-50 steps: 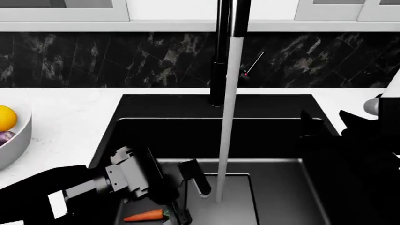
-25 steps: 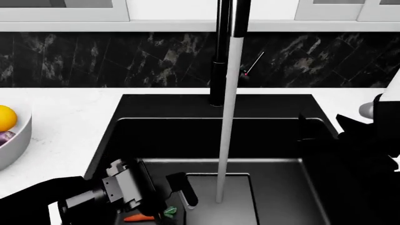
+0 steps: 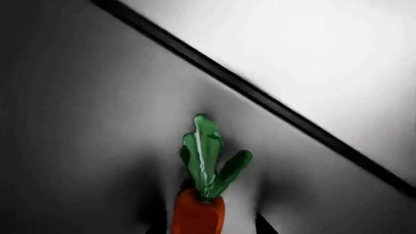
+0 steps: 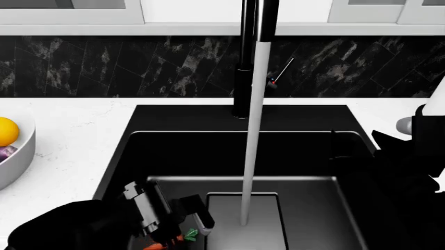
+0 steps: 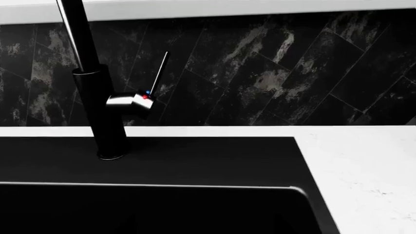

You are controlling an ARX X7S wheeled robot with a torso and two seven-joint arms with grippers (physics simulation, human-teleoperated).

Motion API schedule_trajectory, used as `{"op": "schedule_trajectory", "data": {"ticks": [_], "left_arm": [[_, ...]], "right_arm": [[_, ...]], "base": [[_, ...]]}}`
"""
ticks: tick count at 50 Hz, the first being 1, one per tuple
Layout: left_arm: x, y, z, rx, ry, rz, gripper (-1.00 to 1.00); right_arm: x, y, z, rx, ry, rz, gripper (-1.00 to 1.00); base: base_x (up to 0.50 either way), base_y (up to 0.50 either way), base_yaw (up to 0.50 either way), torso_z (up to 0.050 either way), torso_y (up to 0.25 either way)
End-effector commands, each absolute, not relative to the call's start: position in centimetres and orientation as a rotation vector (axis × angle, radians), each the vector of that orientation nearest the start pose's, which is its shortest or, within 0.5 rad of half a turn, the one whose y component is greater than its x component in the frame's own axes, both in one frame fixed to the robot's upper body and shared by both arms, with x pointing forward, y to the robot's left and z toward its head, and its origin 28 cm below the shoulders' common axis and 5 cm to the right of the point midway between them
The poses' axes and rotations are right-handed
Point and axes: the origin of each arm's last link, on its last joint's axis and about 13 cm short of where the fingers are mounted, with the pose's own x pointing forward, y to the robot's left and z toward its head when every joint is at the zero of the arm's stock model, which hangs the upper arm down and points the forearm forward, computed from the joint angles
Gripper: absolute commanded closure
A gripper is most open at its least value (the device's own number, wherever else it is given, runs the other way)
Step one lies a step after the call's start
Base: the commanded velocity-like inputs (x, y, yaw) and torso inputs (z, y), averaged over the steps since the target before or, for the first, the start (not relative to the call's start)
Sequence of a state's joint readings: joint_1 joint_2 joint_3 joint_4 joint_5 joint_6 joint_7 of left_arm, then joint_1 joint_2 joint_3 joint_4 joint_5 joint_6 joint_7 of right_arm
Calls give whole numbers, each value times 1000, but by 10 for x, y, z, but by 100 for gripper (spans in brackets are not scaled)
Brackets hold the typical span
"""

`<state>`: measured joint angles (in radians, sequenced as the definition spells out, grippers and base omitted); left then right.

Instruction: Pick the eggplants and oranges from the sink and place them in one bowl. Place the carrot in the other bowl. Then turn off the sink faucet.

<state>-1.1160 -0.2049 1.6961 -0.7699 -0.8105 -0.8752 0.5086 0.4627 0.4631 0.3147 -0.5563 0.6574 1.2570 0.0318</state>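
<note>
The pale bowl (image 4: 15, 161) holds the orange (image 4: 6, 130) and eggplant (image 4: 6, 152); in the sink (image 4: 139, 156) the left gripper (image 4: 182, 229) straddles the carrot (image 3: 198, 214), grip unclear.

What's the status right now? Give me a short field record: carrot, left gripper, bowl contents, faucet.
carrot: on the sink floor, carrot between the left gripper fingers
left gripper: low in the sink, around the carrot; closure unclear
bowl: pale bowl holds orange and eggplant
faucet: faucet running, lever untouched
right gripper: over the right side of the sink
</note>
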Motion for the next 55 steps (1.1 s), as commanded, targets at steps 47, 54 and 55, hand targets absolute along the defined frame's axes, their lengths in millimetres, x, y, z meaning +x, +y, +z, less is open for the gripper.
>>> {"op": "schedule_trajectory", "data": {"ticks": [47, 54, 55], "left_arm": [[287, 204, 217, 154, 282, -452, 100], [281, 205, 215, 71, 210, -394, 100], [280, 207, 222, 45, 186, -385, 100]], "right_arm": [[226, -195, 199, -25, 46, 100, -100], [227, -192, 199, -36, 17, 95, -100], [226, -192, 199, -40, 18, 92, -100]], "base": [[0, 0, 0, 0, 0], [0, 0, 0, 0, 0], [0, 0, 0, 0, 0]]}}
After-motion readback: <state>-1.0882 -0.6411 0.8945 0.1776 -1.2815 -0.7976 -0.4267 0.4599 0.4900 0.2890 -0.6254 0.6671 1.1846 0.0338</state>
